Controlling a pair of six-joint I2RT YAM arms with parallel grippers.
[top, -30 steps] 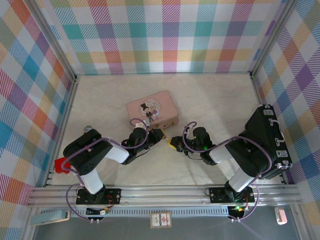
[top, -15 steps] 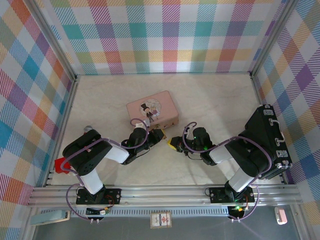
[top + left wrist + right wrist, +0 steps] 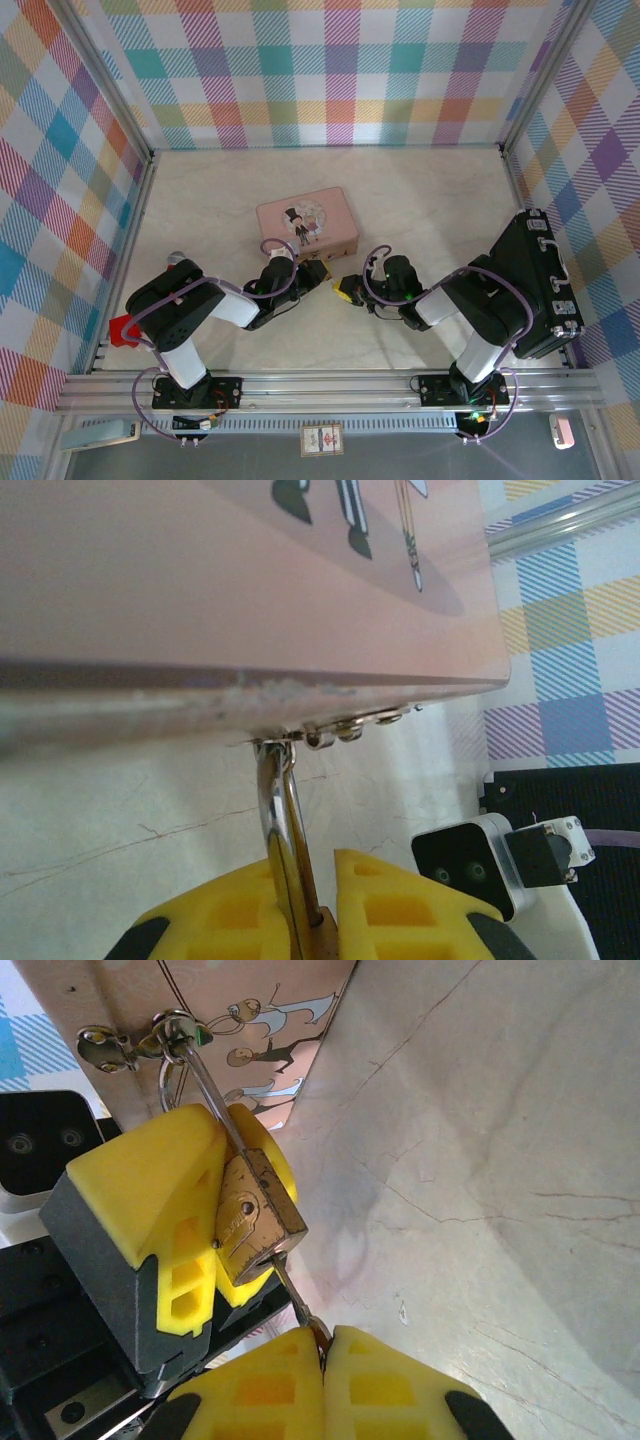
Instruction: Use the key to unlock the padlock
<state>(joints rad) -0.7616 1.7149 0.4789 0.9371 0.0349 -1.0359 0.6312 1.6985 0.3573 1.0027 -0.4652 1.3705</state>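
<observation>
While the padlock (image 3: 255,1222) is clamped by the left fingers (image 3: 150,1190), the key (image 3: 293,1303), pinched in the right fingers (image 3: 265,1385), is seen set in its keyway, shaft aligned with the body.

Lighting bright, even, diffuse; shadows on table (image 3: 420,200) faint. Left wrist view: pink case (image 3: 200,580) blurred close up, glare on padlock (image 3: 285,830) shackle. Right wrist view sharp.
</observation>
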